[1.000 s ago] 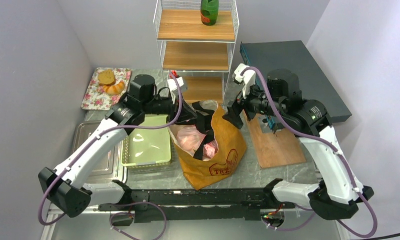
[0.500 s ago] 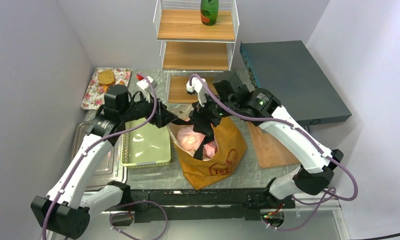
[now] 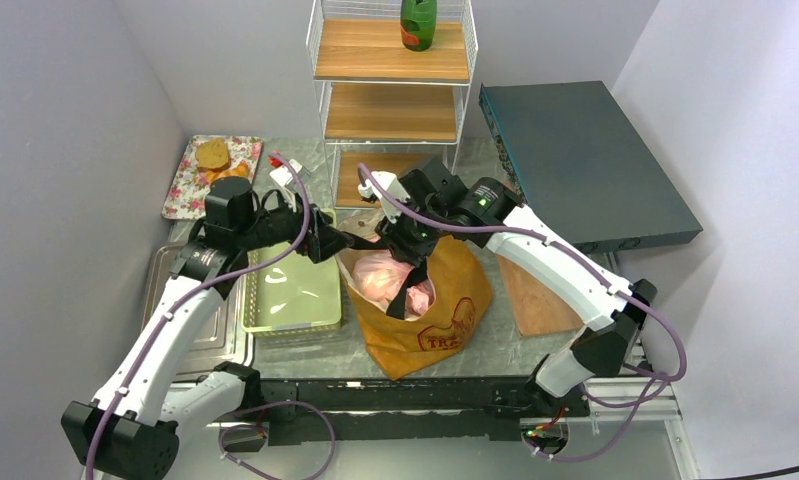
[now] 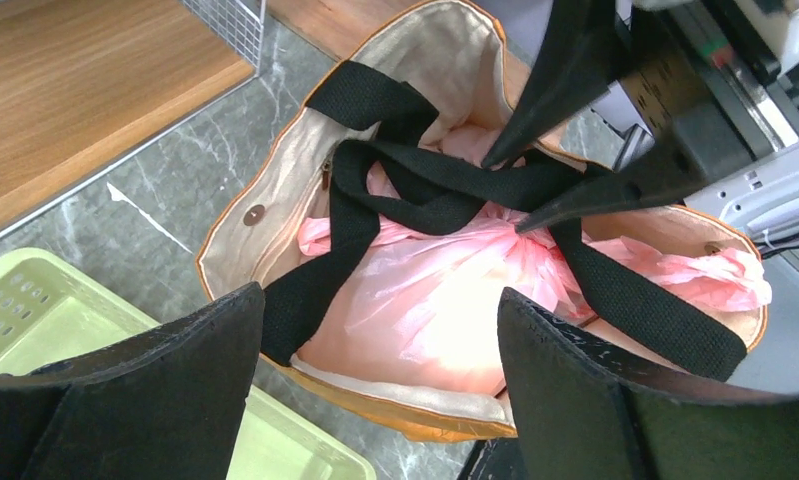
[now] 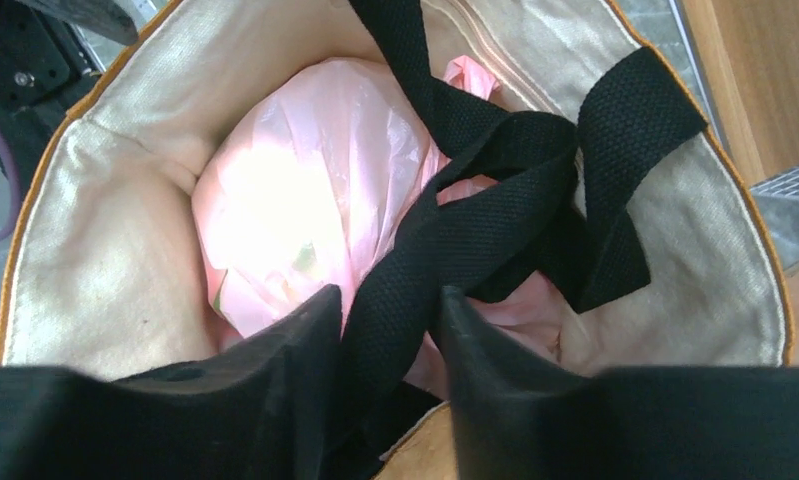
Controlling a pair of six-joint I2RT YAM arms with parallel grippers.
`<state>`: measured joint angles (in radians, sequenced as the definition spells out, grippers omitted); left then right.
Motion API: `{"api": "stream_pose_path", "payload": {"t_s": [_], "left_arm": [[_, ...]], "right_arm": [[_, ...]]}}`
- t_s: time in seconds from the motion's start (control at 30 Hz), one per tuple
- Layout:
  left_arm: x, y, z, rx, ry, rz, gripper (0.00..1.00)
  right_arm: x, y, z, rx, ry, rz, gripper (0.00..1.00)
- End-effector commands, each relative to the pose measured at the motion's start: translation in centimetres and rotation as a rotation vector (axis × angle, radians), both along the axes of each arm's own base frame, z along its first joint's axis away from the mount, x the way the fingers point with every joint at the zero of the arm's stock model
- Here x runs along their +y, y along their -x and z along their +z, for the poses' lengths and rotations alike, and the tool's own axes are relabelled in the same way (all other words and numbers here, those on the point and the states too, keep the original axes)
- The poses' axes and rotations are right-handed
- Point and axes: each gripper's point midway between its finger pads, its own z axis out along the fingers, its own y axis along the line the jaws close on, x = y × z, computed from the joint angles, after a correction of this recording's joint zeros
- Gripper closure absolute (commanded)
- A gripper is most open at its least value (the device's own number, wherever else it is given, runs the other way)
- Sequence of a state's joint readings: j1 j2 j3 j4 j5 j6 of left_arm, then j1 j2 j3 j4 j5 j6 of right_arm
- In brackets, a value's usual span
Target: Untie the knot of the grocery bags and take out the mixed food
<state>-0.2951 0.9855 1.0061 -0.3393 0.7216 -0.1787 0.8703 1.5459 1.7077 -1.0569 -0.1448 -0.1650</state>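
Though hidden overhead — right end effector (image 5: 387, 305) straddles strap (image 5: 495, 200).

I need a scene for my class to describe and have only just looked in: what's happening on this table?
The right gripper straddles a black strap of the brown tote; whether it actually grips the strap is unclear. The left gripper hovers open above the tote's mouth. The pink bag lies inside, under the crossed straps, and looks tied shut.
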Motion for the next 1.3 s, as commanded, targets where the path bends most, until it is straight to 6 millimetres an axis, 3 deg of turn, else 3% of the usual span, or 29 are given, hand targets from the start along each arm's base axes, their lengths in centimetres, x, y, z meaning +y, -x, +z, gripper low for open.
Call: {"api": "stream_pose_path", "payload": {"t_s": [0.0,0.1,0.13,0.2,0.33,0.43,0.63,0.8,0.87,0.93,1.0,1.13,1.27], "left_arm": [[-0.8,0.3,0.7,-0.026,0.035,-0.063,0.12],[-1.6,0.4,-0.9,0.01,0.011,-0.14,0.15],[-2.1,0.4,-1.4,0.019,0.003,-0.165,0.15],[-3.0,0.3,-1.8,0.015,0.001,-0.211,0.15],[-4.8,0.0,-0.8,-0.048,0.05,-0.277,0.13],[-6.5,0.4,-0.8,-0.07,0.052,-0.328,0.01],[-9.4,1.3,-1.3,-0.053,0.045,-0.417,0.01],[-10.8,-0.2,-2.8,-0.01,0.02,-0.371,0.03],[-10.9,-1.3,-3.4,0.019,-0.004,-0.316,0.16],[-10.9,-1.6,-2.9,0.021,-0.013,-0.305,0.4],[-10.6,-1.1,-1.5,-0.032,-0.014,-0.317,0.67],[-9.9,1.0,0.9,-0.084,0.005,-0.374,0.99],[-9.6,2.7,3.6,-0.15,0.054,-0.411,1.0]], "right_arm": [[-0.5,0.4,1.7,-0.023,-0.023,0.003,0.75],[-0.9,1.4,3.2,-0.035,-0.047,0.051,0.98],[-1.1,1.7,3.8,-0.046,-0.062,0.066,1.0],[-1.6,2.4,5.1,-0.091,-0.1,0.103,1.0],[-2.6,3.5,6.5,-0.192,-0.174,0.161,1.0],[-3.1,3.9,7.1,-0.257,-0.21,0.186,1.0],[-4.1,3.9,8.1,-0.359,-0.243,0.196,1.0],[-4.6,4.4,8.6,-0.395,-0.268,0.203,1.0],[-5.0,4.5,8.9,-0.408,-0.278,0.193,1.0],[-5.5,4.5,8.8,-0.418,-0.273,0.176,1.0],[-6.0,4.4,8.7,-0.427,-0.265,0.146,1.0],[-7.0,4.3,9.0,-0.444,-0.278,0.086,1.0],[-7.4,4.1,9.4,-0.444,-0.295,0.039,1.0]]}}
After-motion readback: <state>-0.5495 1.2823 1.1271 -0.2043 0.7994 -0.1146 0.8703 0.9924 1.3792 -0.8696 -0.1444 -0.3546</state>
